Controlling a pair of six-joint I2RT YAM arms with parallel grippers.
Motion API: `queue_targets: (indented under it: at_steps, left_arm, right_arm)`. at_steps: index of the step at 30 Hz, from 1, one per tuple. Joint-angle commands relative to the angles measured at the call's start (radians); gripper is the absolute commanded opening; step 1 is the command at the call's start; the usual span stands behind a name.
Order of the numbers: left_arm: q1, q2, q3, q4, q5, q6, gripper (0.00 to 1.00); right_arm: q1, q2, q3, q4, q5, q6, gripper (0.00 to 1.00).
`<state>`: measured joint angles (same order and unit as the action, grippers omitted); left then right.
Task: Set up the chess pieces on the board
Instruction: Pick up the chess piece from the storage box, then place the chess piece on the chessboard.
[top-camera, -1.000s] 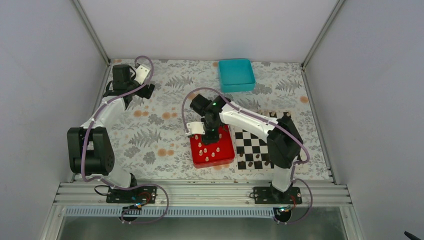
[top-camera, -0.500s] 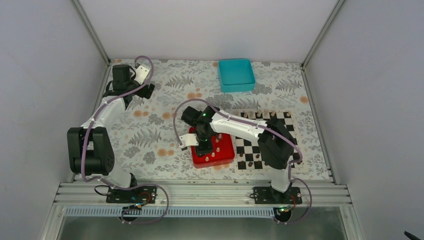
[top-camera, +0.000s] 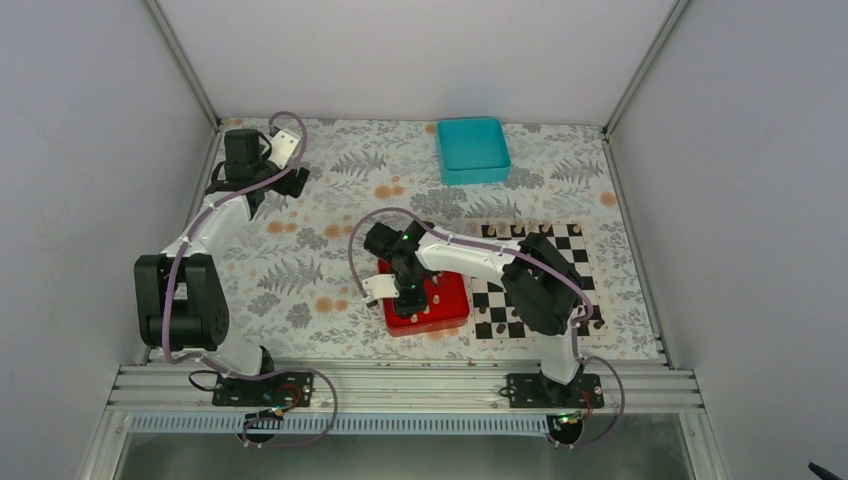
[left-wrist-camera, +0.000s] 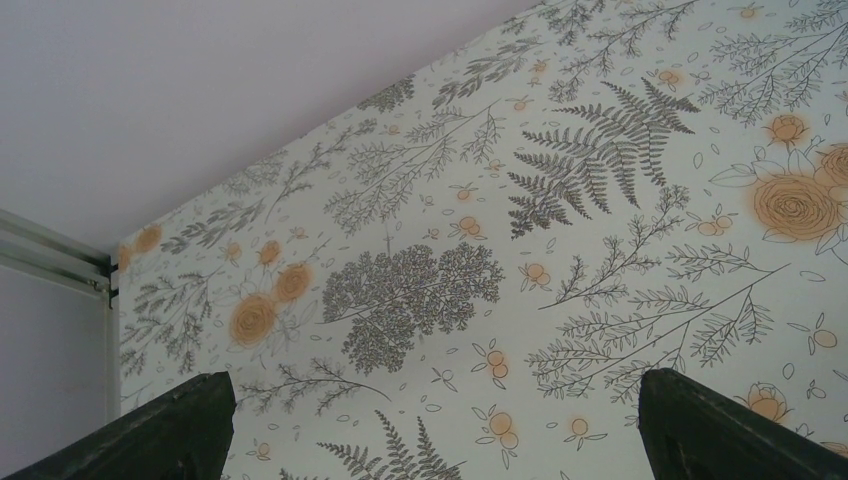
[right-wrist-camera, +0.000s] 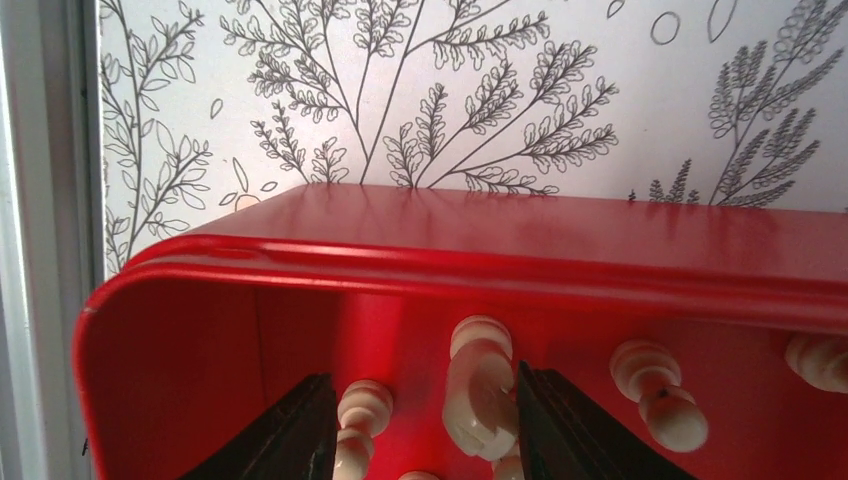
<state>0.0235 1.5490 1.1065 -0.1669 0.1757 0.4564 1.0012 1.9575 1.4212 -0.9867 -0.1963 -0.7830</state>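
A counter papered in a fern-and-flower print sits inside plain pale walls. The right fingers hang inside a red tray. They stand partly apart and are not clamped on anything. Two of the cream chess pieces lie on the tray floor between them. The larger one is close against one finger, though I cannot tell whether it touches. The smaller one lies just beside the other finger. More cream pieces lie outside the fingers on one side, and a wall of the tray rises just beyond the fingertips. The board lies just to the right of these fingers, beside the tray, with dark pieces on its near rows and light ones on its far row. A teal tray sits well beyond the fingers, apart from both tray and board.

A second ago the right fingers were over the tray's far edge. Since then they have come toward its near-left part, and the arm's elbow has shifted left over the board. The left fingers are spread wide over bare counter far to the left, holding nothing, and have not moved.
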Motion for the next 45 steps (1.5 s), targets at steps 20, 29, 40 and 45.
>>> queue_targets:
  at_steps: [20, 29, 40, 45]
  left_arm:
    - [0.008, -0.018, -0.013, 0.015, 0.006, -0.001, 1.0]
    - [0.009, -0.02, -0.01, 0.014, 0.015, -0.002, 1.0]
    - [0.009, -0.028, -0.013, 0.016, 0.023, -0.002, 1.0]
    - [0.01, -0.028, -0.013, 0.017, 0.025, -0.002, 1.0]
  right_arm:
    - [-0.066, -0.075, 0.069, -0.011, 0.045, 0.016, 0.08]
    - [-0.474, -0.232, 0.181, -0.121, 0.091, -0.038, 0.08]
    - [-1.069, -0.127, 0.218, -0.094, 0.078, -0.143, 0.09]
    - [-1.166, -0.033, 0.196, -0.073, 0.088, -0.156, 0.09]
